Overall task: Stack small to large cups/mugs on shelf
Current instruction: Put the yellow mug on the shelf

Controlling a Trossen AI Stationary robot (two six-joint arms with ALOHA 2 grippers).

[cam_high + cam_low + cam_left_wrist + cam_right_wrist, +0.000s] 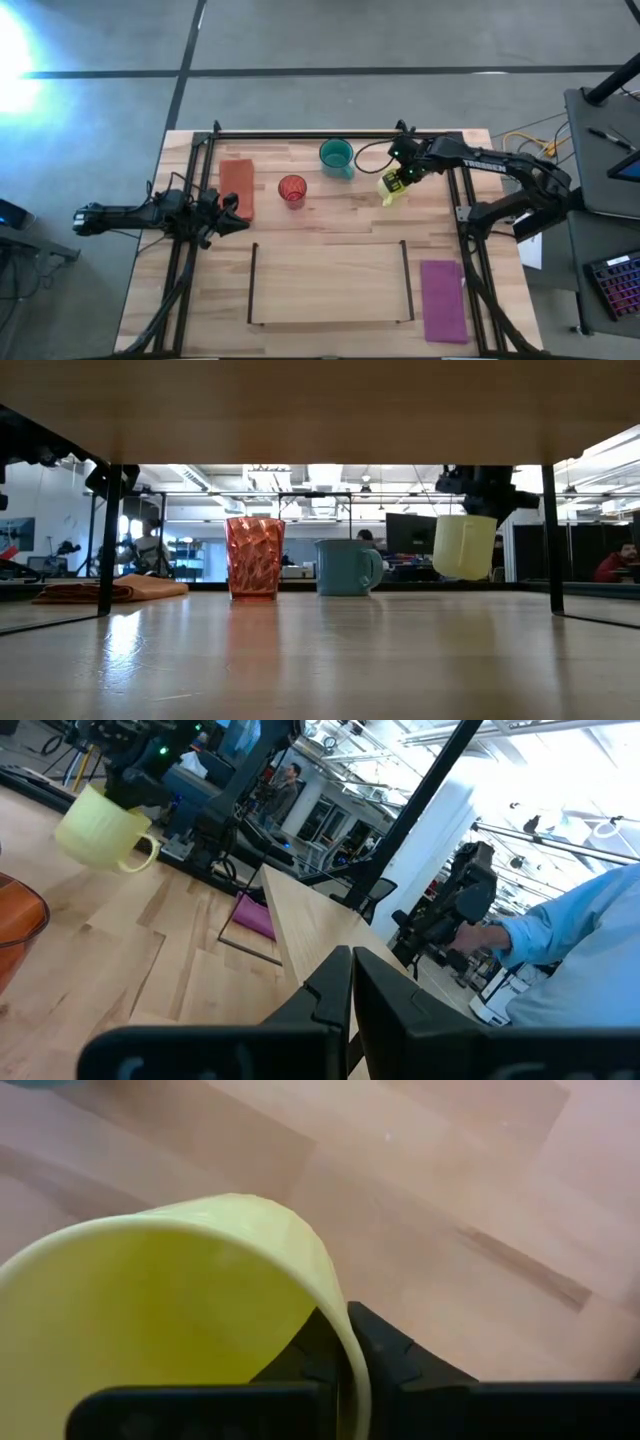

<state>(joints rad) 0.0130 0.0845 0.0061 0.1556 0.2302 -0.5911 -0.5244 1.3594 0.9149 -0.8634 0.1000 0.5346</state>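
The yellow mug (pixel 392 187) hangs in my right gripper (pixel 402 176) above the table's far right part, and it also shows in the low view (pixel 464 546) and the left wrist view (pixel 98 826). The teal mug (pixel 337 157) stands on its base at the far middle. The red translucent cup (pixel 292 190) stands left of it and nearer. The thin wire shelf frame (pixel 252 285) lies near the front edge. My left gripper (pixel 233 212) is shut and empty at the left, beside the orange cloth (pixel 237 185). My right gripper holds the yellow mug by its rim wall (pixel 340 1330), one finger inside the mug and one outside. The fingers come from above, pointing down. The mug hangs below the gripper, slightly tilted, its base (pixel 458 573) clear of the table and its handle (pixel 142 856) free.
A purple cloth (pixel 443 300) lies right of the shelf frame. A larger black frame (pixel 340 133) runs along the table's far and side edges. Bare wood lies inside the shelf frame (pixel 330 285). People show in the room beyond the table (pixel 560 950).
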